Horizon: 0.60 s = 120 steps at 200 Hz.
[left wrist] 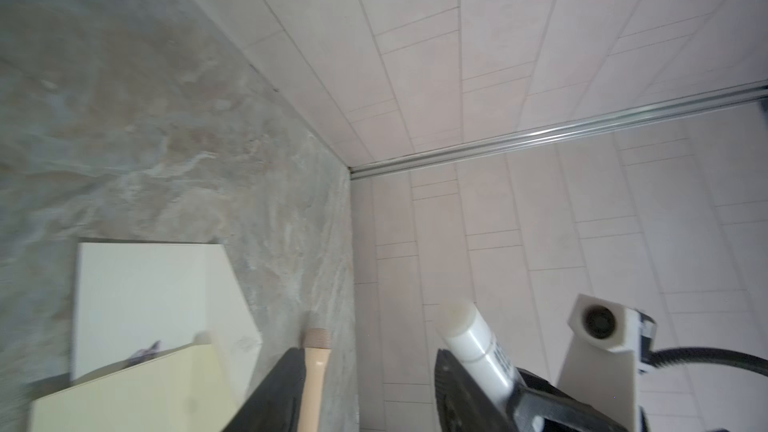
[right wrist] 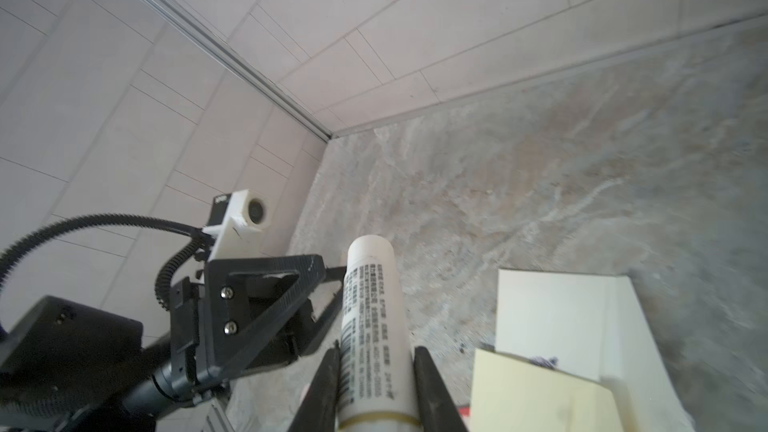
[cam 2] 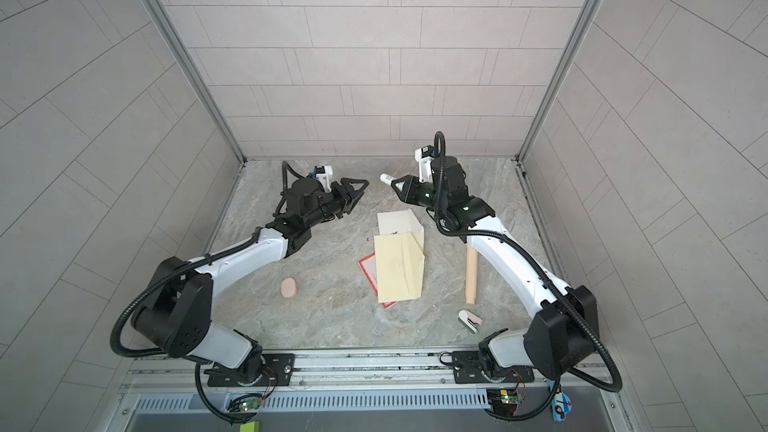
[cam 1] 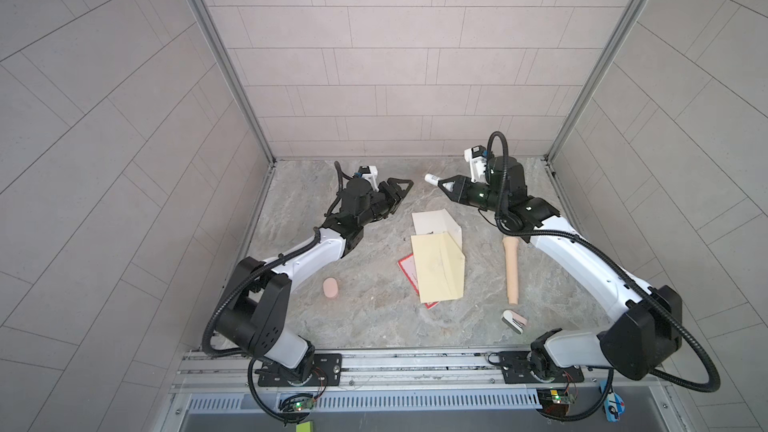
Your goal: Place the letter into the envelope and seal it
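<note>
We're gripping glue stick (cam 1: 431, 178) in right hand (cam 1: 444, 184) near tabletop's far edge; left hand (cam 1: 404, 191) gaping, empty. Letter not showing, likely inside envelope (cam 1: 434, 222); gluing, sealing remaining.

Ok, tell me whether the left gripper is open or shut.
Open: in both top views the left gripper shows its fingers spread apart, holding nothing.

Soft even light, wrist views blurred, edges warped

The white tube (right wrist: 374, 326), at twelve o'clock, bore fine black print and a barcode, both illegible; the envelope (right wrist: 552, 317) carried an unreadable dark mark.
</note>
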Motion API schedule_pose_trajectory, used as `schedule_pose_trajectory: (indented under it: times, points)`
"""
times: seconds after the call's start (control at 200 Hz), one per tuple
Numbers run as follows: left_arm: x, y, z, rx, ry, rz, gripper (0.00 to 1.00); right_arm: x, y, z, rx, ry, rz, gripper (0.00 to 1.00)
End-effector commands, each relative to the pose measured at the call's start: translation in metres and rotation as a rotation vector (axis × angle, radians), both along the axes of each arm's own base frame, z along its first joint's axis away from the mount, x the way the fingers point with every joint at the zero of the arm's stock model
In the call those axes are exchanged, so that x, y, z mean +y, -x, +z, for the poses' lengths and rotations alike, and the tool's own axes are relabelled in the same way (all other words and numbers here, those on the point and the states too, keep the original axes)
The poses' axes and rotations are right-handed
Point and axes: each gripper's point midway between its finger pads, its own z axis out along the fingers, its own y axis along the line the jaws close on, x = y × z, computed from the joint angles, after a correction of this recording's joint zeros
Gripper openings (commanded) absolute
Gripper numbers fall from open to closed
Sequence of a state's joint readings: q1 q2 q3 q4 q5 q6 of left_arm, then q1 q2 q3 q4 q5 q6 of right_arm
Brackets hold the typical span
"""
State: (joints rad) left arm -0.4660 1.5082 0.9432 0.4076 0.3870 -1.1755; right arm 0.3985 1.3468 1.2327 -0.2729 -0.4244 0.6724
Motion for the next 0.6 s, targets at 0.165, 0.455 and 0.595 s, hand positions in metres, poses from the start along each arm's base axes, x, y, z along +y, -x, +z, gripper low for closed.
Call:
schedule_pose_trajectory:
  times: [0.165,0.455,0.595]
  points:
    - [0.012,0.031,-0.088,0.178,-0.401,-0.159,0.58,-0.023,0.092,-0.110,0.364,0.466,0.160,0.00]
    - [-0.022,0.043,-0.128,0.281,-0.474,-0.356,0.57,0.009,0.129,-0.173,0.557,0.676,0.354,0.00]
    - [-0.027,0.044,-0.148,0.331,-0.479,-0.376,0.56,0.014,0.122,-0.183,0.582,0.713,0.353,0.00]
